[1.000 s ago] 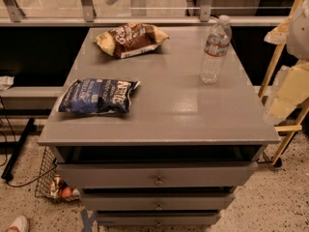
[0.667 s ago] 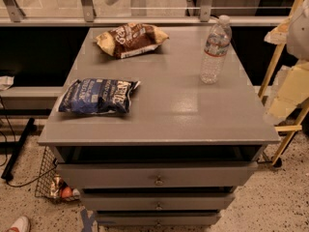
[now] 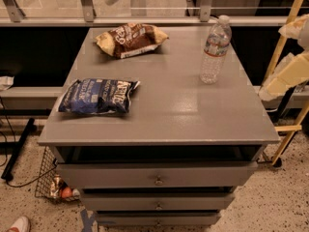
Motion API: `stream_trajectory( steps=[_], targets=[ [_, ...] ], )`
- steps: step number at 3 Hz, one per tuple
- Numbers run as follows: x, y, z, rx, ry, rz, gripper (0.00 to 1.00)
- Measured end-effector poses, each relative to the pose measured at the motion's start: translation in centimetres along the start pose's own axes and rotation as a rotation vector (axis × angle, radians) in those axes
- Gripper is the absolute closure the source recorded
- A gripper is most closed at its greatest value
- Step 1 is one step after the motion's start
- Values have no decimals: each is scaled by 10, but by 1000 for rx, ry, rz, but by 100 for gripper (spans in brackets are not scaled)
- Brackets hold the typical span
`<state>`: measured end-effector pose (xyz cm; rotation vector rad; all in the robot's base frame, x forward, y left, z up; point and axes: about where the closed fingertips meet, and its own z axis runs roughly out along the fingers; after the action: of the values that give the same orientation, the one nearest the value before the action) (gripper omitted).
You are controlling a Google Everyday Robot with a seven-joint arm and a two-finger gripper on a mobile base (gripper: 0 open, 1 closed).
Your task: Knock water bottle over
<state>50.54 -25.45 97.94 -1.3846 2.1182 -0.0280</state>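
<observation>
The water bottle (image 3: pixel 215 47) stands upright near the right back part of the grey cabinet top (image 3: pixel 169 110). It is clear ribbed plastic with a white cap and a white-and-red label band. My gripper (image 3: pixel 279 82) is a cream-coloured shape at the right edge of the view. It sits beyond the cabinet's right side, to the right of the bottle and slightly nearer the front. It does not touch the bottle.
A blue chip bag (image 3: pixel 98 96) lies at the front left and a brown chip bag (image 3: pixel 130 38) at the back left. The cabinet has drawers (image 3: pixel 157 178) below. A yellow wooden frame (image 3: pixel 289 23) stands at the right. A wire basket (image 3: pixel 53 180) sits on the floor at the left.
</observation>
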Motion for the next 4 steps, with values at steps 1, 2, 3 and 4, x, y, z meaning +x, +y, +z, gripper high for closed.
stream_trajectory(
  steps=[1, 2, 3, 4],
  targets=[
    [13, -44, 30, 45, -142, 114, 0],
    [11, -48, 35, 45, -154, 118, 0],
    [4, -65, 56, 44, -209, 137, 0],
    [-6, -82, 80, 31, -278, 171, 0]
  ],
)
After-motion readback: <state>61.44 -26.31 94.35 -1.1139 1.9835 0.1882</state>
